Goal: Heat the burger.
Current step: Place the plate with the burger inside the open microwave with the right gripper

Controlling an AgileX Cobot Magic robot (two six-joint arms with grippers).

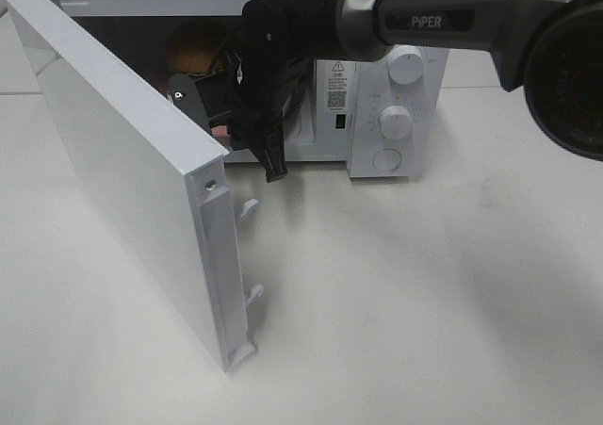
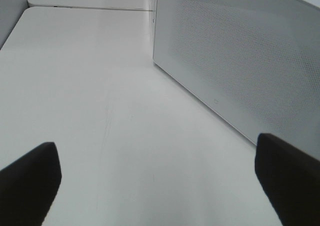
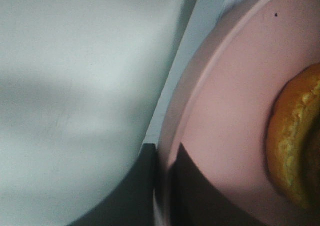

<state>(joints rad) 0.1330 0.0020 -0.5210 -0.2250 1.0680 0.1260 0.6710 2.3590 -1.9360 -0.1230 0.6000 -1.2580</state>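
Observation:
The burger (image 1: 196,50) with its golden-brown bun sits inside the open white microwave (image 1: 396,152), at the back left of the cavity. It rests on a pink plate (image 3: 235,110), and its bun also shows in the right wrist view (image 3: 295,136). My right gripper (image 3: 164,186) is shut on the plate's rim, one finger on each side of it. In the exterior view the right gripper (image 1: 193,95) reaches into the cavity from the right, and a sliver of the plate (image 1: 220,132) shows under it. My left gripper (image 2: 160,186) is open and empty above the table.
The microwave door (image 1: 122,161) stands wide open, swung out to the front left, its latch hooks (image 1: 250,208) facing the cavity. Two knobs (image 1: 407,65) are on the right panel. The microwave's perforated door is close to the left gripper.

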